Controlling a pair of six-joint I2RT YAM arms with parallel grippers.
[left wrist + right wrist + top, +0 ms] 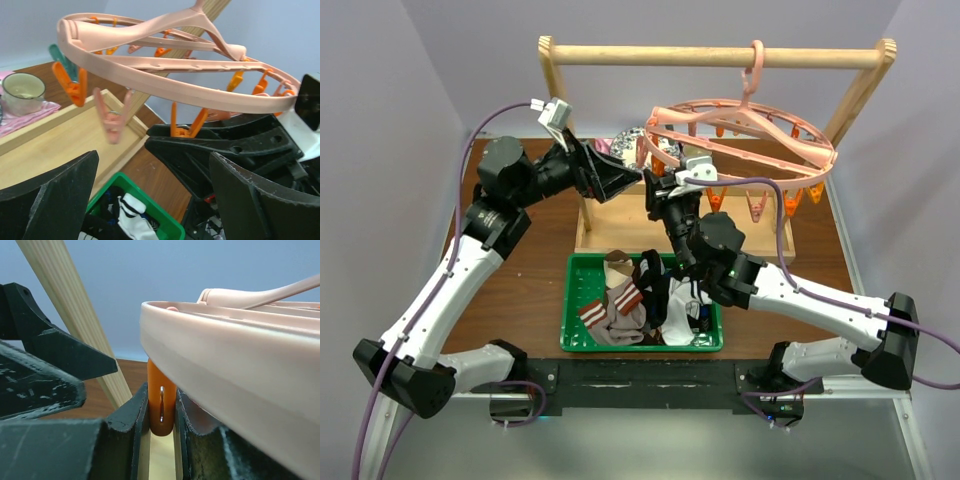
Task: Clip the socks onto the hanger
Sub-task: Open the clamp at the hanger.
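Right gripper [162,407] pinching orange clip [161,390], wooden rack [70,315] behind

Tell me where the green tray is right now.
In the top view the green tray sits mid-table toward the near edge, between the left arm and right arm, just in front of the wooden rack's base, with socks piled inside.

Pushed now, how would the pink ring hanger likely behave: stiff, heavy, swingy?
Likely swings or tilts: the hanger hangs by one hook from the wooden rail. Probably light, being thin open spokes. The right gripper pinching an orange clip may steady it.
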